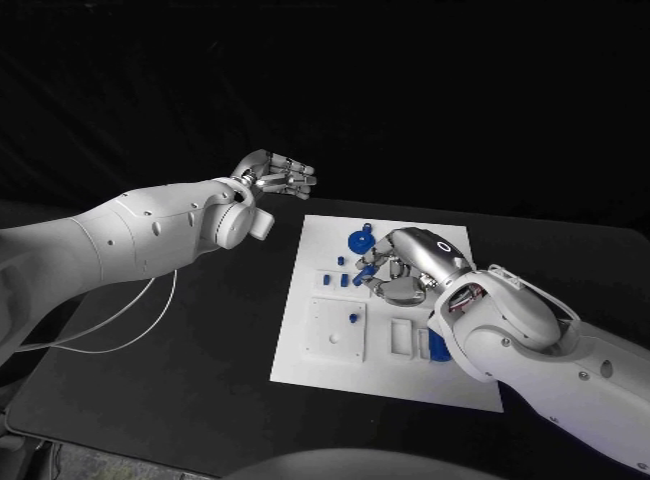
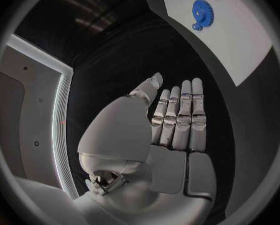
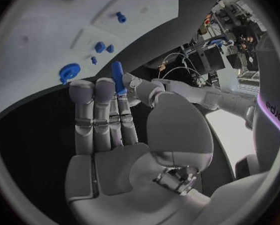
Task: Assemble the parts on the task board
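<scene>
A blue peg (image 3: 117, 77) was pinched in the right hand (image 3: 108, 115) above the board (image 1: 314, 355); it was best kept upright for seating, the left hand (image 2: 174, 120) spread empty.

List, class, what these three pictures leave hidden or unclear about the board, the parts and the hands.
- Head view: the right hand covers the middle of the task board, hiding parts beneath it.
- Head view: the right arm overlaps the board's near right edge.
- Right wrist view: the long blue part is pinched, its lower end hiding part of the fingers.
- Left wrist view: the picture's edge cuts off the board beyond the blue gear.
- Small blue pieces: shapes too small to tell.
</scene>
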Available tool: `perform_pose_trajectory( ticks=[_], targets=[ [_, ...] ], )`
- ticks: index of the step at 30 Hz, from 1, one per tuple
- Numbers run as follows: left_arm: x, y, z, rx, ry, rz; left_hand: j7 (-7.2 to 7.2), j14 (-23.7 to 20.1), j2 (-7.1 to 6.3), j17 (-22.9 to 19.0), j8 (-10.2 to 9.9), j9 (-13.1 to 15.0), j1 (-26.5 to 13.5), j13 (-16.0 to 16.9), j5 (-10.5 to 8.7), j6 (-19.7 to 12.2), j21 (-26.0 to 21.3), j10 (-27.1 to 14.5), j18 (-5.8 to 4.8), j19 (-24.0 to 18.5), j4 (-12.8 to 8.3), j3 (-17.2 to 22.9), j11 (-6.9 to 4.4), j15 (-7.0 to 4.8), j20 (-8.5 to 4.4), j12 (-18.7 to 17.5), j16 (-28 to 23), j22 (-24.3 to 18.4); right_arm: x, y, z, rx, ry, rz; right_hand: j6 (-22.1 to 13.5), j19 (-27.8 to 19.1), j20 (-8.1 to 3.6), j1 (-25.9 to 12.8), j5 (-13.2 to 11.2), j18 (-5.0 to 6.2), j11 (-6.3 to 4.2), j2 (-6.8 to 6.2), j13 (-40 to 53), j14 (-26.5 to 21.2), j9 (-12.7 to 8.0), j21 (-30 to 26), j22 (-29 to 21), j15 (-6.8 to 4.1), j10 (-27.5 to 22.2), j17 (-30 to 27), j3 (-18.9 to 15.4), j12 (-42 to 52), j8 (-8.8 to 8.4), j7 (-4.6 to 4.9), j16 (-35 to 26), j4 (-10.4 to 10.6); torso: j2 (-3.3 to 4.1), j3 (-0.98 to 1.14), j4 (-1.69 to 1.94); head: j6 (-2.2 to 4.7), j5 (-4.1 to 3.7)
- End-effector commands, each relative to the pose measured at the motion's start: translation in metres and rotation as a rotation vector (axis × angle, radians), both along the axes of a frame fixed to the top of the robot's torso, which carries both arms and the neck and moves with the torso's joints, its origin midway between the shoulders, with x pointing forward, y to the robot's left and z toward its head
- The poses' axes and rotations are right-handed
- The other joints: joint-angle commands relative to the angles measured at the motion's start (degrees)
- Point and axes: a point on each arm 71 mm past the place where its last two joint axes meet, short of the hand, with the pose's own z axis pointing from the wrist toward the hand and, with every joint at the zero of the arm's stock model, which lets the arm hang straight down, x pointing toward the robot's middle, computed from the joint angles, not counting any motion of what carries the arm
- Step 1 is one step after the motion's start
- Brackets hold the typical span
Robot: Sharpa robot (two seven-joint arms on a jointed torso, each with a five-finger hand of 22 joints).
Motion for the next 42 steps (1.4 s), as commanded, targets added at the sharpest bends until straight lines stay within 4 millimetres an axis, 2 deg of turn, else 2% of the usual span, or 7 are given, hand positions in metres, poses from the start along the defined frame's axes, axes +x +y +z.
perform_pose_trajectory(
  ticks=[1,8,14,21,24,27,42],
  targets=[
    [0.000,-0.005,0.001,0.002,-0.004,-0.011,0.07,0.21,-0.03,-0.08,0.26,0.05,-0.52,-0.07,0.06,0.41,-0.14,0.46,0.09,-0.42,-0.39,0.22,-0.08,-0.08,-0.18,-0.08,-0.24,0.79,-0.006,0.009,-0.003,0.008,-0.010,0.060,0.21,2.65,-0.53,1.07,0.30,1.05,-1.03,1.24,1.02,0.02,0.02,-0.24,-0.07,-0.35,1.45,0.05,-0.34,-0.36,0.20,0.09,-0.27,0.05,-0.02,-0.01,-0.02,-0.64,0.65],
    [-0.001,-0.011,0.000,-0.007,-0.001,-0.022,0.06,0.55,0.08,-0.11,0.27,0.06,-0.51,-0.07,0.07,0.53,-0.17,0.70,0.10,-0.74,-0.70,0.71,-0.16,-0.21,-0.33,-0.08,-0.24,3.28,-0.014,0.020,-0.016,-0.020,0.021,0.109,0.20,2.68,-0.58,0.93,0.79,1.07,-1.03,1.41,1.00,0.02,0.01,-0.32,-0.08,-0.40,1.47,0.08,-0.69,-0.41,0.21,0.09,-0.33,-0.17,-0.08,-0.12,-0.01,-0.81,0.97],
    [-0.001,-0.014,0.000,-0.006,0.003,-0.015,0.04,0.59,0.17,-0.10,0.28,0.06,-0.72,-0.07,0.20,0.56,-0.46,0.74,0.21,-0.84,-0.59,0.88,-0.18,-0.21,-0.29,-0.08,-0.24,4.83,-0.021,0.026,-0.030,-0.067,0.041,0.153,0.33,2.69,-0.60,0.70,2.13,1.05,-1.09,1.52,1.03,0.02,0.03,-0.28,-0.02,-0.44,1.58,0.16,-1.41,-0.40,0.21,0.05,-0.33,-0.47,-0.06,0.00,-0.09,-0.65,2.44],
    [-0.001,-0.017,-0.001,-0.011,0.006,-0.013,0.05,0.56,0.23,-0.10,0.27,0.05,-0.72,-0.07,0.21,0.53,-0.49,0.70,0.22,-0.86,-0.56,0.95,-0.17,-0.20,-0.29,-0.08,-0.24,4.90,-0.026,0.030,-0.042,-0.107,0.050,0.176,0.39,2.72,-0.64,0.55,2.92,1.08,-1.10,1.67,1.01,0.03,0.00,-0.24,0.02,-0.46,1.66,0.26,-1.80,-0.44,0.21,0.03,-0.33,-0.92,-0.02,0.04,-0.13,-1.22,3.24],
    [0.000,-0.017,-0.001,-0.009,0.005,-0.003,0.09,0.43,0.21,-0.11,0.27,0.06,-0.69,-0.07,0.27,0.49,-0.52,0.55,0.26,-0.97,-0.53,1.15,-0.12,-0.15,-0.26,-0.08,-0.25,5.37,-0.028,0.032,-0.047,-0.127,0.054,0.183,0.42,2.73,-0.65,0.48,3.21,1.08,-1.10,1.70,1.01,0.04,-0.02,-0.20,0.03,-0.47,1.70,0.29,-1.90,-0.44,0.20,0.02,-0.31,-1.03,-0.03,0.08,-0.09,-1.30,3.20],
    [-0.001,-0.018,-0.001,-0.015,0.002,0.003,0.21,0.28,0.03,-0.10,0.25,0.05,-0.60,-0.07,0.36,0.19,-0.52,0.08,0.36,-0.96,-0.58,1.15,0.03,-0.09,-0.22,-0.08,-0.24,5.61,-0.030,0.033,-0.052,-0.151,0.039,0.190,0.43,2.72,-0.65,0.48,3.31,1.09,-1.09,1.73,1.00,0.02,-0.04,-0.17,0.04,-0.46,1.70,0.30,-1.97,-0.47,0.21,0.02,-0.33,-1.16,0.00,0.02,-0.10,-0.92,2.45],
    [-0.003,-0.022,-0.001,-0.035,-0.001,0.002,0.40,0.18,-0.03,-0.09,0.24,0.04,-0.54,-0.06,0.40,-0.34,-0.57,-0.64,0.52,-0.91,-0.51,1.00,0.26,-0.01,-0.12,-0.08,-0.23,5.97,-0.035,0.034,-0.062,-0.180,0.041,0.192,0.52,2.79,-0.67,0.39,2.70,1.10,-1.13,1.84,0.97,0.08,-0.09,0.33,0.23,-0.48,1.86,0.43,-1.82,-0.56,0.20,-0.01,-0.16,-1.34,-0.06,-0.05,-0.20,-1.43,2.82]
  ],
)
